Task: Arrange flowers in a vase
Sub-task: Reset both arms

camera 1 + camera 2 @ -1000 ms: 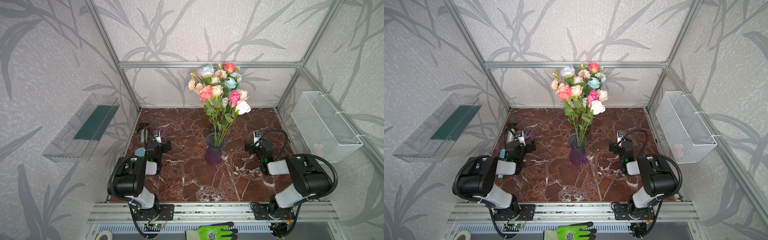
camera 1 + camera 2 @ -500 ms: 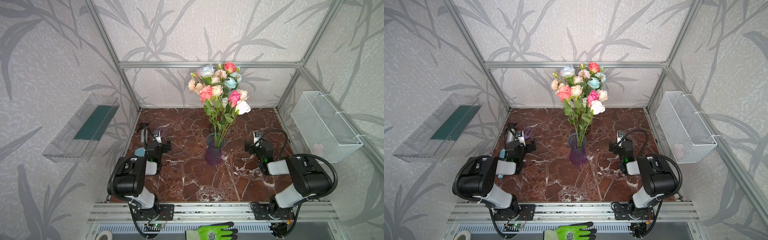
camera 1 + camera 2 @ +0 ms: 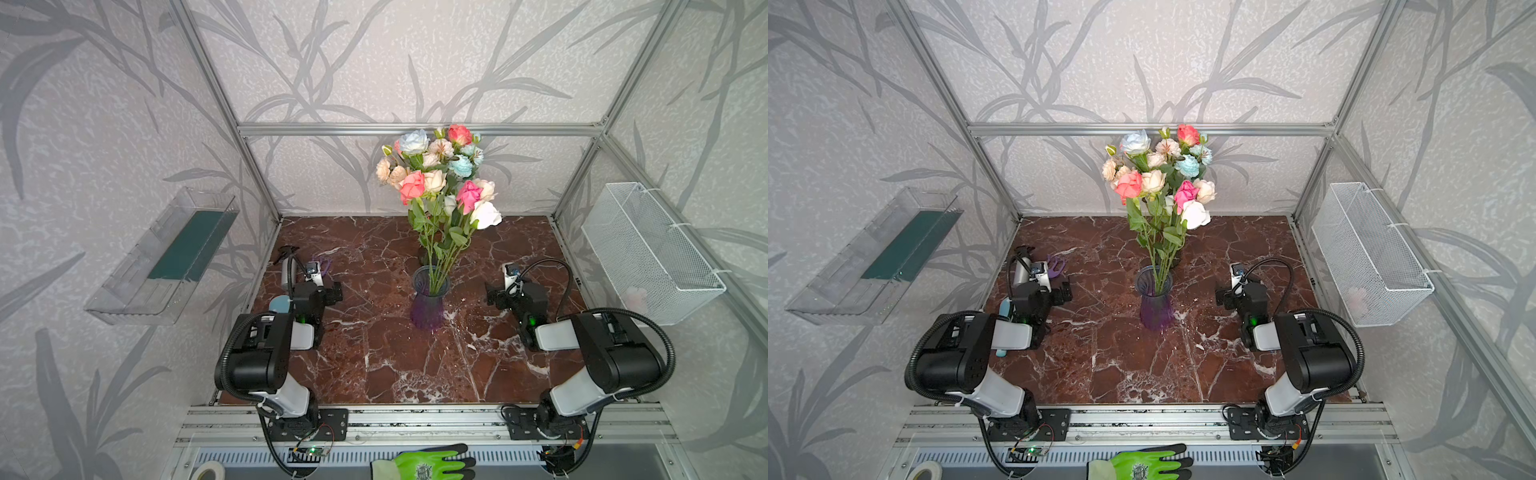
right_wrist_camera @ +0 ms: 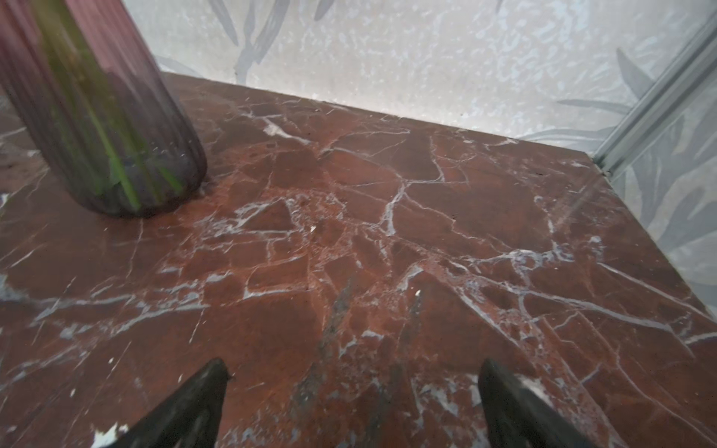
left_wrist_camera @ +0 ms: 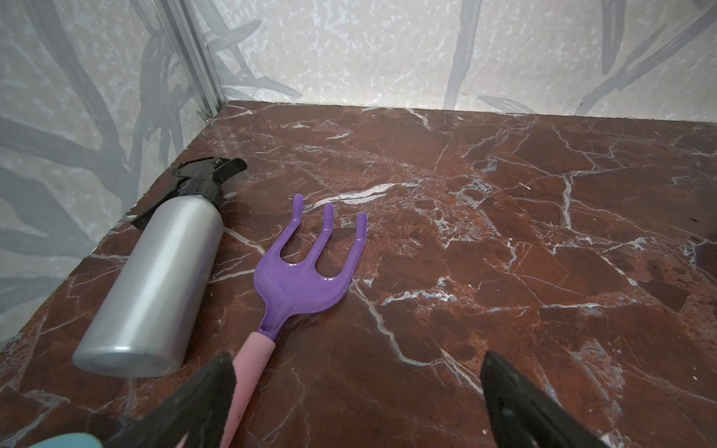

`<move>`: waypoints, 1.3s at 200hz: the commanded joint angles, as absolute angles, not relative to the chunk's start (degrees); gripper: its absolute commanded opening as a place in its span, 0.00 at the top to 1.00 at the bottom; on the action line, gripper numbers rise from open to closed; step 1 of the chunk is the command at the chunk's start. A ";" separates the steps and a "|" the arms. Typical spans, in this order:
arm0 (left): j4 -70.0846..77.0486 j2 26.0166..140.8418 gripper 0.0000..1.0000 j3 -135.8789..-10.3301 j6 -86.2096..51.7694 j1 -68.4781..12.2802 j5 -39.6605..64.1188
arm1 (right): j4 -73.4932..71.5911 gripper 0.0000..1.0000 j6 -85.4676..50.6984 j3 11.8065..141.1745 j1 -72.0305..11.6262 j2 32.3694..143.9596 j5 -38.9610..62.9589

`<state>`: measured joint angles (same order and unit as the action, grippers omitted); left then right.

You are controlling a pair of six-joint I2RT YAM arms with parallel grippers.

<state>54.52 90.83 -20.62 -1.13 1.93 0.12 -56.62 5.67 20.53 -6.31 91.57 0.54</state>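
All the flowers I can find stand in the vase, stems down through its mouth, heads fanned high above it and leaning a little toward the back wall. Both top views show them so. The vase is upright near the middle of the surface, between my two arms and apart from both.

Over the last second only my right gripper has moved, slightly toward the vase. The arms stay folded low at their own sides, and the bunch has not shifted.

My left fingers are spread wide and hold nothing. Ahead of them a rake and a spray bottle lie side by side. The rake's pink handle runs right beside one finger, and I cannot tell whether it touches. My right fingers are just as wide apart and empty over bare surface. The vase's foot is off to one side, green stems showing through its purple glass.

No loose stem lies on the surface in any view. I take that, with both sets of fingers empty, to mean the arranging is finished or nearly so. If anything is left, it is evening out the lean. The bunch looks tall and top-heavy, so a nudge could tip the vase.
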 commanded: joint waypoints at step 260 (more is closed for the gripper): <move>55.62 89.56 0.01 -20.65 -0.61 2.20 0.87 | -56.77 0.01 2.95 21.08 -5.08 90.78 -2.06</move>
<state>54.54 90.80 -20.62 -1.10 1.93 0.16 -56.66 3.03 20.32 -5.19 91.57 -1.50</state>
